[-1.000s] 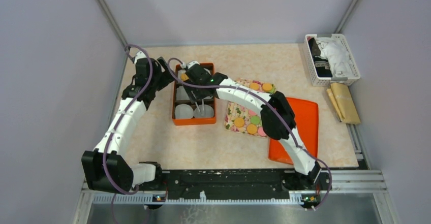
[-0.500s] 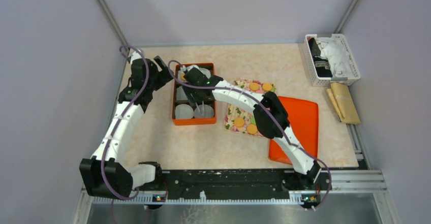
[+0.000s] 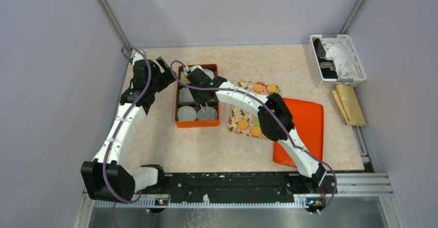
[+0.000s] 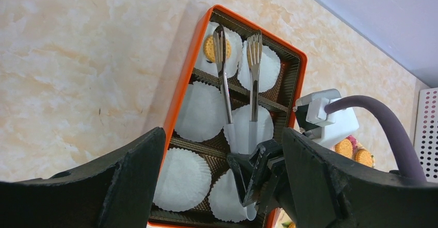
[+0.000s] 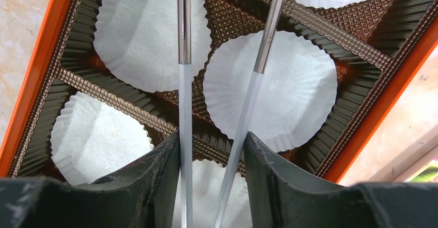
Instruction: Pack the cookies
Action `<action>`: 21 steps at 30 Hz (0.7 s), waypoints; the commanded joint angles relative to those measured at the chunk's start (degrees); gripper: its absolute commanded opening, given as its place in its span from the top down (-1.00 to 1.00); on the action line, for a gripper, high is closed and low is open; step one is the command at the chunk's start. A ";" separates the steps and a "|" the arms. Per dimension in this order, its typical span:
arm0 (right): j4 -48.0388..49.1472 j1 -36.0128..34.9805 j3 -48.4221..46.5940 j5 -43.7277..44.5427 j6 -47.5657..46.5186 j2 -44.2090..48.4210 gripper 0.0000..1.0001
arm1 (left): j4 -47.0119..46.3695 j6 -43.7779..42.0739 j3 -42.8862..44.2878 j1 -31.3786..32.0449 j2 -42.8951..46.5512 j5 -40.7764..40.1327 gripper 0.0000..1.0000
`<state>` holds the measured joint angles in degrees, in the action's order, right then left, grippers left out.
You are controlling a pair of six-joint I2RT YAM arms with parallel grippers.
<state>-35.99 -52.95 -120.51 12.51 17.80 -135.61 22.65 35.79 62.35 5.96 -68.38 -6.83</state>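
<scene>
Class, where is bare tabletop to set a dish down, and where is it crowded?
Free: tabletop between orange box and near rail; the far strip from box to white basket. Crowded: the cookies on the floral cloth, beside the orange tray.

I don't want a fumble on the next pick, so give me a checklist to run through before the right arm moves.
1. Tongs held in the right gripper: ok.
2. Tong tips apart, nothing between them: ok.
3. Orange cookie lying in a far paper cup of the box: ok.
4. Left gripper open, beside the box: ok.
5. Cookies available on the cloth: ok.
6. Tongs clear of the cups below: cannot tell.
</scene>
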 commanded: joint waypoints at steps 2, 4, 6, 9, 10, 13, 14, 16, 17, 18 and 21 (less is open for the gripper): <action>3.13 0.41 0.79 1.82 -0.09 4.17 0.16 | -1.55 -0.90 1.17 -0.50 1.41 0.23 -0.79; 3.88 0.39 1.49 2.32 -0.28 5.70 0.22 | -0.95 -0.98 2.00 -0.59 1.76 -0.14 -0.79; 3.91 0.37 1.52 2.75 -0.69 6.91 0.25 | -0.13 -0.94 2.99 -0.75 1.98 -0.49 -0.79; 3.95 0.42 1.65 3.73 -1.09 8.65 0.31 | 0.85 -0.81 4.22 -1.14 2.34 -1.67 -0.79; 3.98 0.39 1.83 4.11 -1.21 9.16 0.32 | 1.22 -0.85 4.62 -1.37 2.49 -2.17 -0.79; 4.06 0.39 2.54 4.95 -1.57 11.14 0.32 | 2.20 -0.90 6.22 -2.62 2.91 -3.25 -0.80; 4.16 0.43 2.88 5.22 -1.69 11.90 0.32 | 2.72 -0.83 6.97 -3.22 2.99 -3.41 -0.80; 4.32 0.39 3.71 5.91 -1.98 13.38 0.32 | 3.47 -0.76 8.51 -4.10 3.27 -3.73 -0.80; 4.16 0.39 4.02 6.63 -2.10 14.15 0.32 | 3.65 -0.73 9.06 -4.33 3.44 -3.86 -0.80; 3.84 0.39 4.26 7.58 -2.19 14.81 0.32 | 3.78 -0.80 9.51 -4.61 3.53 -3.92 -0.81; 2.68 0.47 5.24 10.67 -3.16 17.64 0.32 | 4.06 -0.90 10.23 -5.01 3.11 -3.25 -0.81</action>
<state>-34.85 -52.95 -115.74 17.87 16.21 -125.56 26.41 35.77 69.78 1.65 -66.67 -9.82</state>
